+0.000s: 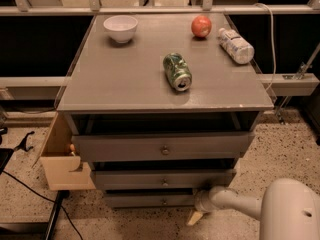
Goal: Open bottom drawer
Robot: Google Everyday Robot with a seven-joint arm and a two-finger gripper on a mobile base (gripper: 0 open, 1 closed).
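- The end effector (196, 217) is seen near the floor; it is open.
- The bottom drawer (142, 200) is found just left of it.

A white bowl (120, 28) stands near the back left corner of the table (120, 86). A red apple (201, 26) sits by the back edge, right of middle. A plastic bottle (236, 45) lies on its side along the right edge, near the back right corner. A green can (177, 71) lies on its side about mid-table, one end toward the front edge. Below the left edge a pale wooden box (59, 166) juts out. The gripper (196, 217) is low, near the floor, beneath the front edge, toward the right corner.
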